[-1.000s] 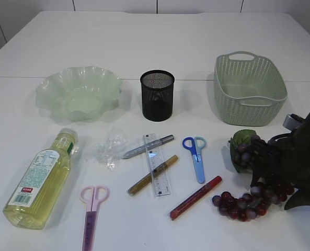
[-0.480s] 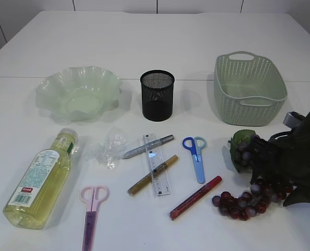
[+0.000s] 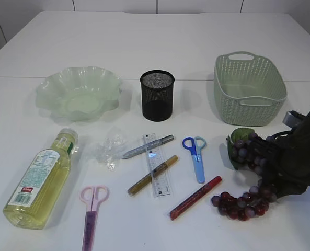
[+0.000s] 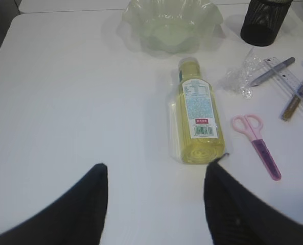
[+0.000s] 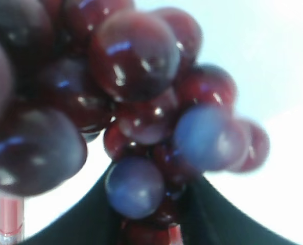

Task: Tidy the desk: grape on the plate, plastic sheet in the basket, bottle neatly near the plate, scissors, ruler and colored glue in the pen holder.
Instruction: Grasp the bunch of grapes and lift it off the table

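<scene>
Right wrist view is showing the right gripper closing around the grape bunch, berries wedged between its dark fingers. Outward, the bunch is trailing onto the table beside the red glue pen, below the basket. The left gripper is hovering parted, empty, near the bottle.

In your right wrist view the grape bunch fills the frame, blurred and cut off at top and left; the right gripper's fingertips are hidden behind it; in the exterior view the arm covers part of the bunch, and you cannot tell how the jaws sit; the pink scissors run off the bottom edge; the bottle label's print is too small to read.
</scene>
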Tool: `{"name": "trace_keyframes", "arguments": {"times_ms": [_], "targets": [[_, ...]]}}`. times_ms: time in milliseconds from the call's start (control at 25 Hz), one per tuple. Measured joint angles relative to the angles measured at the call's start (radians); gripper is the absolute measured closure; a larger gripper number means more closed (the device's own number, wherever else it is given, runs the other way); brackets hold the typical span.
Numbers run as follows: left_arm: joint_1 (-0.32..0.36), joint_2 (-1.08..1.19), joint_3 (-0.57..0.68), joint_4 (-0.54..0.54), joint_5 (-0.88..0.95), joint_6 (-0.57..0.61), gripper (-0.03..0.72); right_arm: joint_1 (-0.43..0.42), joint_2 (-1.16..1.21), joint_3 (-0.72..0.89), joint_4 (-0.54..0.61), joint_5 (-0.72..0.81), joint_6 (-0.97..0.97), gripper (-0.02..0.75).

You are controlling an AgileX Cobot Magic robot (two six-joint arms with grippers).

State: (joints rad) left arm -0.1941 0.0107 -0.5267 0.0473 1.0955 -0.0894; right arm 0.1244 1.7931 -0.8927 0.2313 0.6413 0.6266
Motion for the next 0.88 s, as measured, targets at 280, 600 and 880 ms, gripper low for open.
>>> {"name": "trace_keyframes", "arguments": {"times_ms": [280, 600, 880], "targets": [[0.0, 0.0, 0.0, 0.0, 0.0, 0.0, 0.253, 0.0, 0.0, -0.002, -0.01, 0.004, -0.043, 0.587], [0.0, 0.0, 0.0, 0.0, 0.0, 0.0, 0.253, 0.0, -0.052, -0.002, -0.095, 0.029, -0.053, 0.595], [0.0, 0.0, 0.0, 0.0, 0.0, 0.0, 0.253, 0.0, -0.125, 0.0, -0.113, 0.05, -0.113, 0.597]]}}
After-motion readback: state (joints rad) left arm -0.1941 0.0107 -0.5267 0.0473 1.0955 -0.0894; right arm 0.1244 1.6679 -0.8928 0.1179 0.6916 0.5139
